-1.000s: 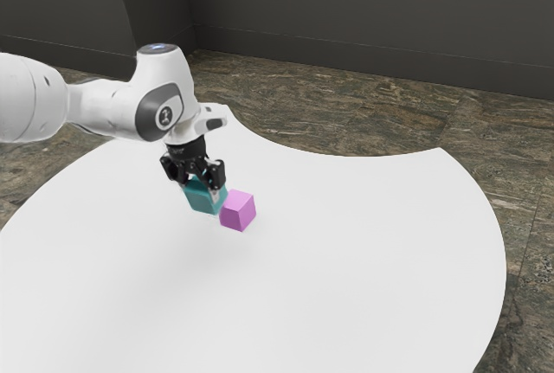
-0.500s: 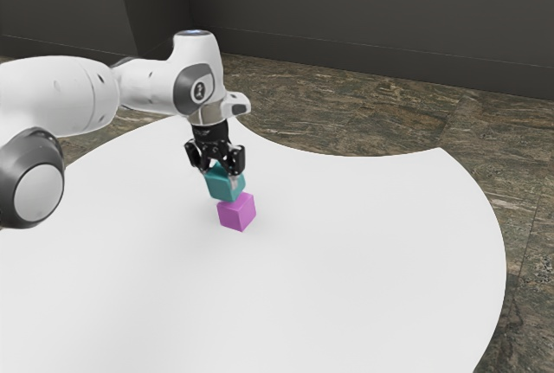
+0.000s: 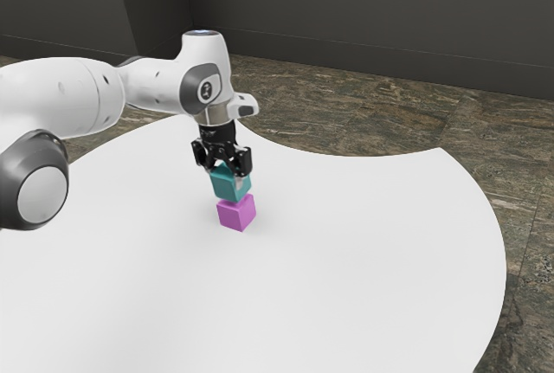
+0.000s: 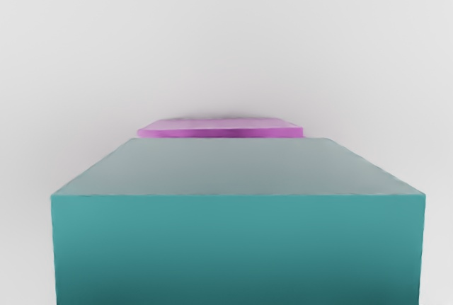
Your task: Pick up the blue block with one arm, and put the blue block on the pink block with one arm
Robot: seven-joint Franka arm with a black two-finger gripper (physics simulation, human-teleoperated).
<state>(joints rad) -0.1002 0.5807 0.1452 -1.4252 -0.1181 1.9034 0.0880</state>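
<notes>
Gripping the small teal-blue cube [image 3: 230, 186] from two sides with the fingers of the black two-finger gripper [image 3: 228, 173], set narrow at the cube's width. Poised squarely over the small pink cube [image 3: 236, 214] on the round white table [image 3: 372, 252]; touching or just apart, impossible to tell. From the wrist, a strip of pink top showing just past the teal cube's far edge.

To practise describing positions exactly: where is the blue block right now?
In the exterior view, left of centre, the blue block is gripped by the tool directly above the pink block on the white table.
</notes>
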